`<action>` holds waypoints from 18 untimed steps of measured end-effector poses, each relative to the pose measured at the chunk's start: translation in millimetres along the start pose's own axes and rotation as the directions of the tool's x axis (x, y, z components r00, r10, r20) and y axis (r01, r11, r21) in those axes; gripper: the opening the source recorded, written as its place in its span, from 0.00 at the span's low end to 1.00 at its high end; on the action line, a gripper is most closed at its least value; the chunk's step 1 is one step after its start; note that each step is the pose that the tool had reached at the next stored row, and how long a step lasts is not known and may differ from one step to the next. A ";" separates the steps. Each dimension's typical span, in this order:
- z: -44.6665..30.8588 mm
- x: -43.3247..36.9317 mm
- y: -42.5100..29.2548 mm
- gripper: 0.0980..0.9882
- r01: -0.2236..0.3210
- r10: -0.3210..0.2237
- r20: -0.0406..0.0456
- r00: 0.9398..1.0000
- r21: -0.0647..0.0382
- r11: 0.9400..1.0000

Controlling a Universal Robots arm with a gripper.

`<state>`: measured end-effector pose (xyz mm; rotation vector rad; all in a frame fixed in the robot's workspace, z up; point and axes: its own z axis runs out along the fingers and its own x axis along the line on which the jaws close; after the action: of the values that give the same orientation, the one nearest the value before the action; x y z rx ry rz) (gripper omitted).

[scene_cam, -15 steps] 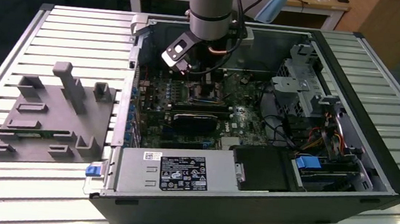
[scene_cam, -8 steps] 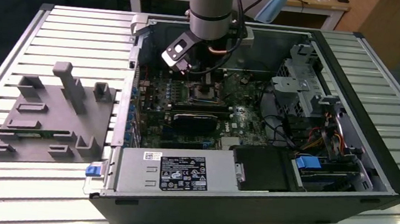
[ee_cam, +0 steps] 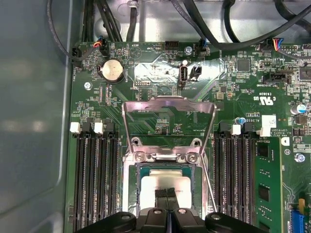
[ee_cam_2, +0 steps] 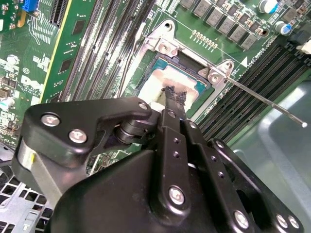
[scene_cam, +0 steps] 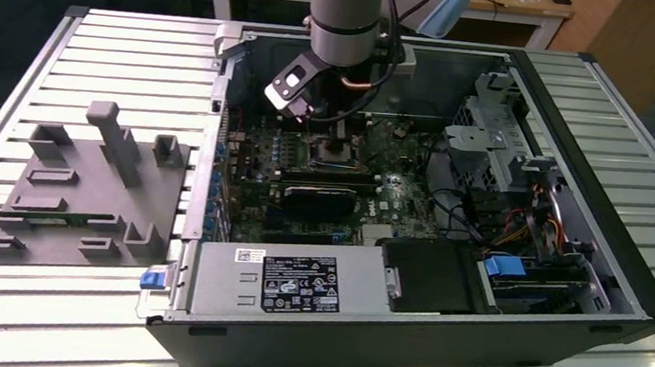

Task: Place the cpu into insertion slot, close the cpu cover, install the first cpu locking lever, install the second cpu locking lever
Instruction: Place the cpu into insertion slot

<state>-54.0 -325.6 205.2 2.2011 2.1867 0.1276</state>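
A slatted table [scene_cam: 15, 316] carries an open computer case [scene_cam: 407, 358], with a grey fixture [scene_cam: 74, 195] lying on the exterior view's left and a power supply [scene_cam: 282, 283] along the case's lower edge. The arm [scene_cam: 346, 14] comes down from the upper middle of the exterior view into the case, over the green motherboard [ee_cam: 243, 92]. In both wrist views the gripper [ee_cam: 167, 193] has its two black fingers pressed together, nothing pinched between them, and their tips rest on the top of the cpu [ee_cam: 155, 182]. The cpu lies inside the insertion slot [ee_cam: 130, 187], between the banks of long black memory slots [ee_cam: 95, 179]. It sits near the centre of the case's upper half in the exterior view. The cpu cover [ee_cam: 167, 101], a thin silvery frame with a cut-out window, stands raised off the slot, and a slim locking lever [ee_cam_2: 262, 99] juts outward beside it, unlatched. The step in hand looks like the seating of the chip. To do it well, the push should be light and straight down, the chip should stay flat and square to the silvery rim, and there should be no sideways drag that could ride a corner up onto the frame. The cpu is a small flat square with a pale silvery-beige metal top, its edges parallel to the dark border of the slot. I cannot tell from these views whether it is fully bedded.
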 end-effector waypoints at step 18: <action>6.2 -0.6 -0.3 0.01 0.029 -0.029 -0.004 1.000 0.001 1.000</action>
<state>-53.7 -326.0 199.0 2.1703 2.2202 0.1298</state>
